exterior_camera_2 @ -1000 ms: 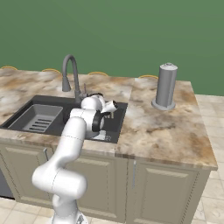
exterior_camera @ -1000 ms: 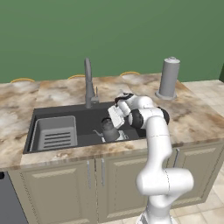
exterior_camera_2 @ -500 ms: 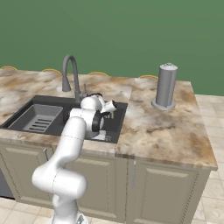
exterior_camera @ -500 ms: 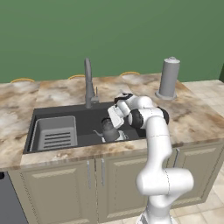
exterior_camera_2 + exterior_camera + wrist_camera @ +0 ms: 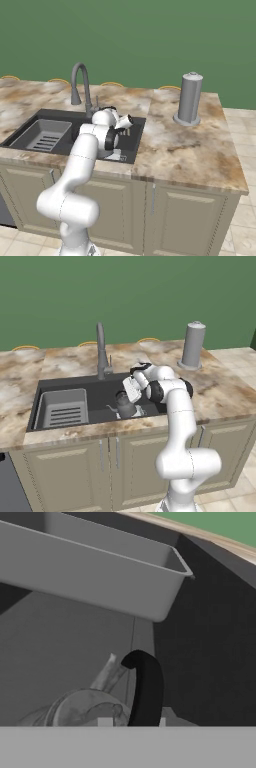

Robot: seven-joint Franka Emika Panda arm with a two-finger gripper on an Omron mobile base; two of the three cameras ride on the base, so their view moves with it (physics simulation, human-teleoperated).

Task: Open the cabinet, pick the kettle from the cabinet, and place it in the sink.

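Left base view: kettle upright inside the sink, right of the grey dish rack, spout pointing left. Pincer lowered into the basin from the right, just above the kettle, narrowed around its black arched handle. Faucet on the far rim; light-grey canister on the marble bench, well apart to the right. Right base view: arm reaching over the near rim of the sink; pincer visible at its end, kettle mostly hidden behind the forearm and hand. Rack at the left of the basin, faucet behind it, canister on the bench to the right. Hand view: kettle directly below, its handle rising toward the camera between the fingertips; rack wall across the top.
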